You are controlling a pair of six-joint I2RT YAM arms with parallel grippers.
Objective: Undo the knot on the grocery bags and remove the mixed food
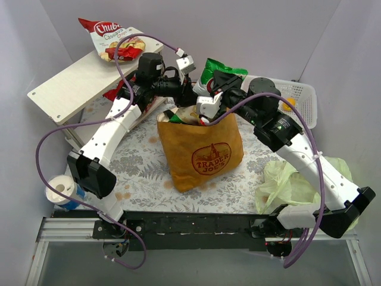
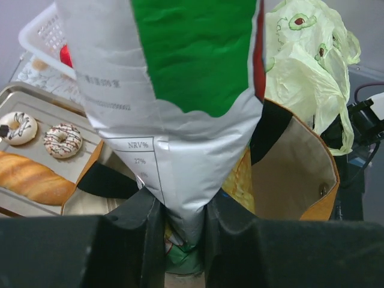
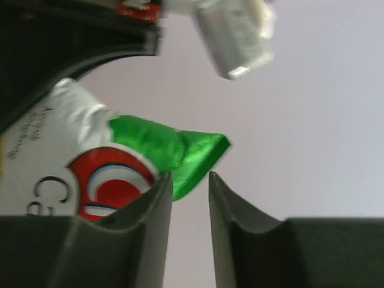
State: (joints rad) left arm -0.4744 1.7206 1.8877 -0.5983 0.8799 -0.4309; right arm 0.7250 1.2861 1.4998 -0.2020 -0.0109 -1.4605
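The mustard-orange tote (image 1: 202, 156) stands open mid-table; it also shows in the left wrist view (image 2: 295, 174). My left gripper (image 1: 191, 94) is shut on a green and silver snack packet (image 2: 192, 54) and holds it above the tote's mouth (image 2: 183, 223). The packet's top sticks up beyond the tote (image 1: 229, 67). My right gripper (image 1: 221, 82) is right beside it with its jaws a little apart and nothing between them (image 3: 190, 180); the packet's green corner (image 3: 180, 150) is just behind its left finger. The pale green plastic bag (image 1: 286, 179) lies crumpled at the right.
A tray (image 2: 18, 91) behind the tote holds two donuts (image 2: 63, 139) and a baguette (image 2: 30, 177). A white mesh basket (image 1: 300, 95) with an orange (image 1: 287, 102) stands back right. A red-white packet (image 1: 116, 39) lies on a white shelf (image 1: 71, 83). A white and blue paper roll stands near left.
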